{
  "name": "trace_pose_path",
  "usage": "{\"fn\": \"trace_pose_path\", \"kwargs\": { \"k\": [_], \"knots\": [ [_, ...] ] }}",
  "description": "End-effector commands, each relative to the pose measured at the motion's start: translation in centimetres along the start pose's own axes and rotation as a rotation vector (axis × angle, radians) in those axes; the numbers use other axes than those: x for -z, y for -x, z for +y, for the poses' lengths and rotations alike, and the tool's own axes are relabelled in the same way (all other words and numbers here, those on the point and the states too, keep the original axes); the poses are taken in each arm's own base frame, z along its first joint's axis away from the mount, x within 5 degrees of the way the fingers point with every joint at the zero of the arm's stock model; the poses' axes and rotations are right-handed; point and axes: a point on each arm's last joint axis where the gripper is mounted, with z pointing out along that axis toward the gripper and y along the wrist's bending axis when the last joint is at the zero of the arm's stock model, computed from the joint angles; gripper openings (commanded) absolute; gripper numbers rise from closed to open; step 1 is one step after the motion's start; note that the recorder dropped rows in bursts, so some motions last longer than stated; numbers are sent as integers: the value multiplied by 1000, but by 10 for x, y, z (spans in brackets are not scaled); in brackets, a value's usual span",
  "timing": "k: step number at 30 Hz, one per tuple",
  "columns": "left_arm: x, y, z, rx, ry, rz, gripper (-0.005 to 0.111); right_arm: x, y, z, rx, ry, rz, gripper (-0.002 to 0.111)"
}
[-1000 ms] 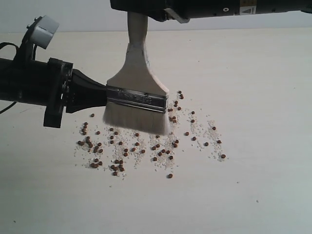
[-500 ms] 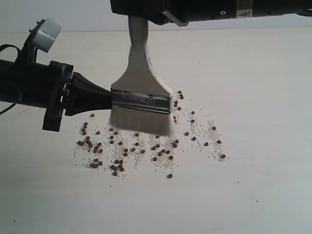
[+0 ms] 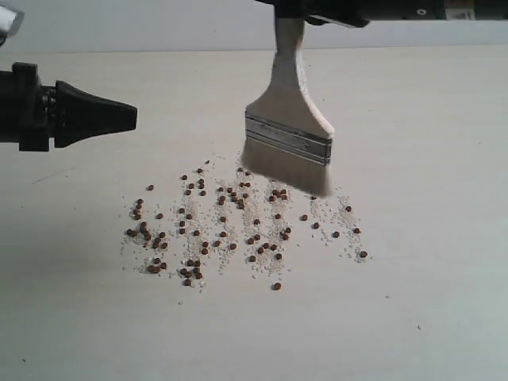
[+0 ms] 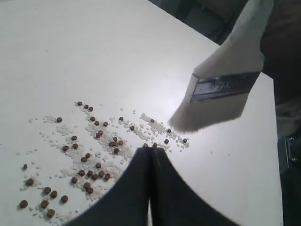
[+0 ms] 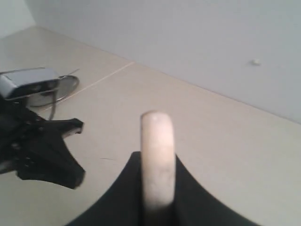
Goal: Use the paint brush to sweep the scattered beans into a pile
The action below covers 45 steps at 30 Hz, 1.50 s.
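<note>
Paint brush (image 3: 287, 139) with a shiny metal band and fine pale bristles — table (image 3: 429, 302) matt, smooth.

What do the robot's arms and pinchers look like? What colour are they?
They are black all over. The left gripper narrows to a point like a beak, and a small grey-white box sits on top of its arm. The right gripper has two smooth, curved black fingers. The right arm is a long black bar with a pale sticker on it.
</note>
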Motion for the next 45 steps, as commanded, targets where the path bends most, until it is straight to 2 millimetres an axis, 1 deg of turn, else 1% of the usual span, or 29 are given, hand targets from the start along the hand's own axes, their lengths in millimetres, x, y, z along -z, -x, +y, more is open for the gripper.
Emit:
{"fn": "trace_pose_path", "kwargs": {
  "k": [1, 2, 4, 6, 7, 10, 11, 13, 15, 17, 24, 27, 32, 35, 40, 45],
  "knots": [
    [11, 10, -11, 40, 119, -88, 0, 22, -12, -7, -82, -165, -75, 0],
    [12, 10, -12, 50, 149, -105, 0, 25, -13, -7, -92, -175, -96, 0],
    [19, 5, -21, 70, 230, -148, 0, 34, -18, -6, -128, -191, -165, 0],
    [24, -8, -32, 59, 292, -133, 0, 40, -24, -4, -136, -185, -228, 0],
    [29, -13, -39, 51, 344, -122, 0, 43, -31, -3, -152, -174, -275, 0],
    [35, -22, -49, 53, 412, -110, 0, 46, -41, -3, -164, -175, -309, 0],
    [41, -25, -56, 66, 464, -115, 0, 47, -49, -3, -169, -176, -311, 0],
    [50, -27, -69, 73, 523, -147, 0, 47, -54, -4, -174, -182, -292, 0],
    [58, -26, -90, 18, 539, -202, 0, 46, -57, -3, -141, -178, -255, 0],
    [65, -34, -111, -24, 542, -251, 0, 46, -57, -2, -130, -174, -252, 0],
    [72, -60, -144, -55, 540, -352, 0, 48, -56, -1, -189, -170, -260, 0],
    [77, -71, -158, -80, 548, -424, 0, 47, -62, -4, -201, -202, -194, 0],
    [79, -82, -170, -129, 540, -481, 0, 47, -68, -7, -190, -239, -133, 0],
    [81, -87, -173, -127, 548, -516, 0, 47, -71, -9, -187, -265, -98, 0],
    [85, -87, -179, -130, 566, -575, 0, 47, -71, -10, -173, -276, -100, 0],
    [86, -88, -181, -156, 565, -587, 0, 48, -74, -9, -168, -272, -105, 0]
  ]
}}
